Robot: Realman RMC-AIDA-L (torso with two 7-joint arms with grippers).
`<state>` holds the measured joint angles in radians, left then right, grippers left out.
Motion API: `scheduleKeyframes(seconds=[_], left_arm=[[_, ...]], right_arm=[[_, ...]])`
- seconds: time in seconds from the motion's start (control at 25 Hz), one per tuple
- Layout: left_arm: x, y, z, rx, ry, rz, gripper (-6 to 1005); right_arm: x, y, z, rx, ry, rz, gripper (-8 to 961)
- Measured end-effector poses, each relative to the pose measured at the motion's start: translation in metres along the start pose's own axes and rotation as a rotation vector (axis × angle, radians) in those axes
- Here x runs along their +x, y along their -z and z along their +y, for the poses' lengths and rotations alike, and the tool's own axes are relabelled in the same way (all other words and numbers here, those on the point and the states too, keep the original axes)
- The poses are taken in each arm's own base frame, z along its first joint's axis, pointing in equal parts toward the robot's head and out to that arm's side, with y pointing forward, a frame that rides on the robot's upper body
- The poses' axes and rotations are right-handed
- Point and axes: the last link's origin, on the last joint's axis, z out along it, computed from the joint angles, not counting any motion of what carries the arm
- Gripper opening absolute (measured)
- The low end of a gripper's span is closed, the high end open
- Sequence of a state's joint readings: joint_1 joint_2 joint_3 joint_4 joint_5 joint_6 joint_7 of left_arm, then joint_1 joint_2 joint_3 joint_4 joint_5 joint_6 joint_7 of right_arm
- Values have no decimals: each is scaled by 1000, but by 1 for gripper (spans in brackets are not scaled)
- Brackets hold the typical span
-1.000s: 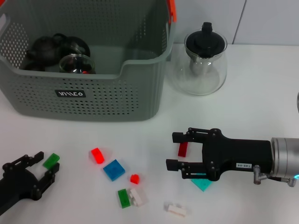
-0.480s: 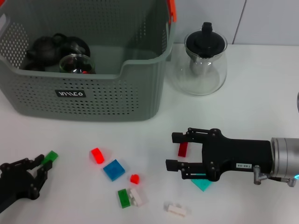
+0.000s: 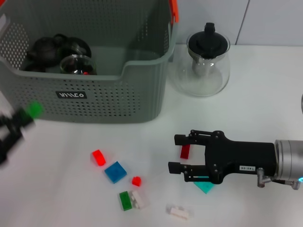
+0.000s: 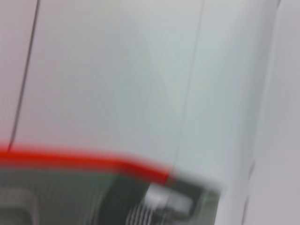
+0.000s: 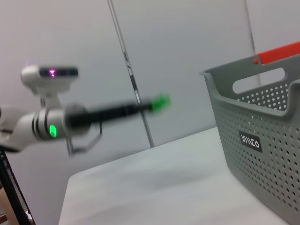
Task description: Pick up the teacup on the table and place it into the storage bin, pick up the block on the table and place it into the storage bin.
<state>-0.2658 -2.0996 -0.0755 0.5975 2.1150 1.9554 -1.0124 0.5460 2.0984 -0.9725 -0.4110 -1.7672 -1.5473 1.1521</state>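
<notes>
head view: left gripper (image 3: 19,122) blurred at the table's left edge, jaws closed on a green block (image 3: 34,109) lifted in front of the storage bin (image 3: 94,101) wall, its long axis too smeared to tell; right gripper (image 3: 177,153) hovers low, jaws wide, beside a red block (image 3: 185,151). left wrist view: only the bin's orange handle (image 4: 84,161) and wall. right wrist view: open table lies between bin and the block-tipped left gripper.
</notes>
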Motion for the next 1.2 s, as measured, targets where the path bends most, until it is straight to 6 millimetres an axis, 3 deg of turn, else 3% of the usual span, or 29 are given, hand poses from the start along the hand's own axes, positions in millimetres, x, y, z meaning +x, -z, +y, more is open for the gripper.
scheduleKeyframes(seconds=[0.24,0.44,0.6,0.64,0.76,1.0,1.2], left_arm=[[75,-39,-43,-106,161,110,242],[106,-91,-86,-14,207,-86,264],[114,-125,-102,96,147,-306,281],[114,-125,-102,96,147,-306,285],[112,-157,-95,145,70,-485,298],[111,-176,-85,152,59,-531,324],[112,-175,-86,162,78,-511,346]], right_arm=[[0,0,0,0,1,1,791],[-1,-1,-1,1,3,0,791],[-2,-2,-1,-2,6,-1,791],[-2,-2,-1,-2,6,-1,791],[-3,-3,-1,-4,7,-1,791],[-3,-3,-2,-4,7,-1,791],[-3,-3,-1,-6,5,-2,791]])
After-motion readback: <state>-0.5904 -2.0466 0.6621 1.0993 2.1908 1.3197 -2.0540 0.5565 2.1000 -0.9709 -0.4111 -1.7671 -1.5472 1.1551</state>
